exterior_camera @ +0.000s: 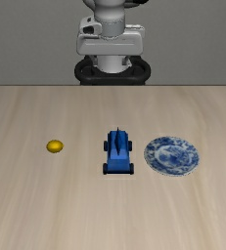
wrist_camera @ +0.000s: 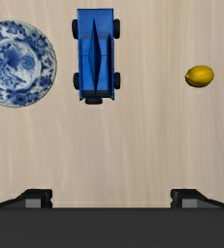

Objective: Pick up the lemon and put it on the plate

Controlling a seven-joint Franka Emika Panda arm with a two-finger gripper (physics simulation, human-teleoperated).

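The gripper point(wrist_camera: 112, 198) hangs well above the table point(exterior_camera: 46, 210) with its fingers point(wrist_camera: 32, 197) spread wide. They are released, with nothing between them and nothing touching them. Out ahead of the fingertips lies the blue toy car point(exterior_camera: 117, 154), resting on the pale wood with its length running away from the hand.

The lemon point(exterior_camera: 54, 146) sits on the table to the exterior view's left of the car, well apart from it. It is small and yellow, and it lies free on the wood. The plate point(exterior_camera: 171, 155), patterned in blue and white, lies flat just beside the car on the exterior view's right, closer to the car than the lemon is. The car therefore stands between the two.

Farthest off, beyond the car, the arm point(exterior_camera: 110, 39) rises from its dark base at the table's far edge.
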